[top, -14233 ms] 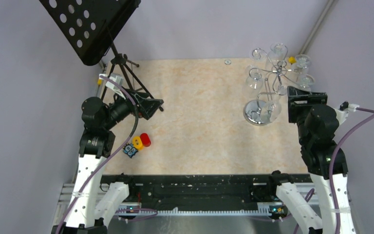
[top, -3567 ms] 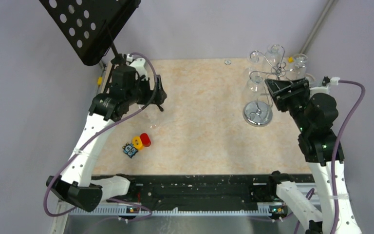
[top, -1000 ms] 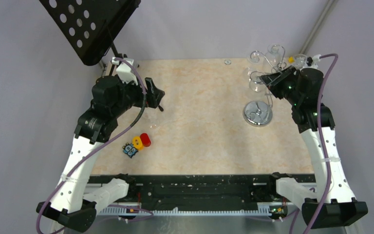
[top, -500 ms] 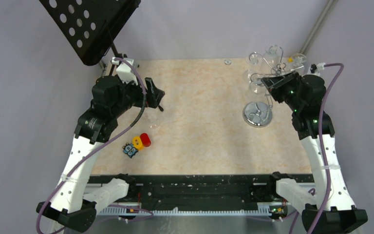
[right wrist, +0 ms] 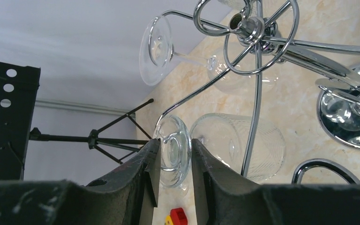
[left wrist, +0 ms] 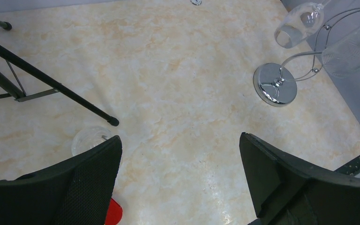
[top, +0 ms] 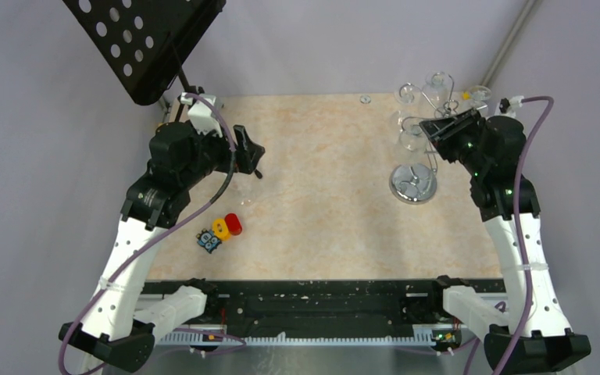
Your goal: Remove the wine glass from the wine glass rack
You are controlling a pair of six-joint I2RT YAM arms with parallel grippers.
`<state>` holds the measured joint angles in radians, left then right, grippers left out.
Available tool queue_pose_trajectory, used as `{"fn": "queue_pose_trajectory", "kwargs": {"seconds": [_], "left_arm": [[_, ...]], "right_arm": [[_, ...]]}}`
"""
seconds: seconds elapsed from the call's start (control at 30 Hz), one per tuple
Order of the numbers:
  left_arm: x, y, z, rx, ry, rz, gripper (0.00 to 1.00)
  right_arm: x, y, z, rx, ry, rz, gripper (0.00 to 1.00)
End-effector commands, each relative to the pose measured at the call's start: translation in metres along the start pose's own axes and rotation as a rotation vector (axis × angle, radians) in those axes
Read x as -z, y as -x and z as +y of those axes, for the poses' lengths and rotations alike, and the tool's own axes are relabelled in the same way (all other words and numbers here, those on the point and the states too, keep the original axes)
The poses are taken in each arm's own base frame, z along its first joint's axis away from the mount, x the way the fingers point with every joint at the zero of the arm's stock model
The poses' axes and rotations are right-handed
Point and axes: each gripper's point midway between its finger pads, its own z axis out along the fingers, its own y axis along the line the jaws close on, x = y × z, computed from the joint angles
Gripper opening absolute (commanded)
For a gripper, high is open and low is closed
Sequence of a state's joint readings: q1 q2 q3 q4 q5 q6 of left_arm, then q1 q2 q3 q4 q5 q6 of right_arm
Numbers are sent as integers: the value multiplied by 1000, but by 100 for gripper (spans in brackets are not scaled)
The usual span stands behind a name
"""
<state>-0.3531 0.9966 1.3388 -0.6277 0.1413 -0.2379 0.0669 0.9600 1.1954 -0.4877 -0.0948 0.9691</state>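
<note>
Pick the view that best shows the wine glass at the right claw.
The right wrist view: the wine glass is close, its foot inside the right claw, its ribbed bowl clear. The top view shows only a faint bowl beside the claw. The left wrist view has it distant, cut by the edge.

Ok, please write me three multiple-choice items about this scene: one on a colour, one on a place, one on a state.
1. What colour is the music stand? A white; B black; C red.
2. Where does the wine glass rack stand? A right side of the table; B left near corner; C on the floor.
3. How is the left pincer? A shut on a glass; B shut on a block; C wide open, empty.
Key: 1B, its perforated desk is black; 2A, its mirrored base shines at the right; 3C, its fingers stand far apart, nothing between them.
</note>
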Motion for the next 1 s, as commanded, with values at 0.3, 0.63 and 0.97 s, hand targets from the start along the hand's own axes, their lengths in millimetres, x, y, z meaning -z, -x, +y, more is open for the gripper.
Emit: {"fn": "queue_pose_trajectory", "kwargs": {"seconds": [0.3, 0.63, 0.97], "left_arm": [[3, 14, -3, 1, -15, -72, 99], [7, 17, -6, 2, -28, -95, 99], [5, 17, -6, 0, -31, -90, 99]], "right_arm": [[9, 13, 27, 4, 103, -40, 23], [12, 8, 27, -130, 173, -68, 14], [15, 9, 24, -206, 200, -96, 0]]}}
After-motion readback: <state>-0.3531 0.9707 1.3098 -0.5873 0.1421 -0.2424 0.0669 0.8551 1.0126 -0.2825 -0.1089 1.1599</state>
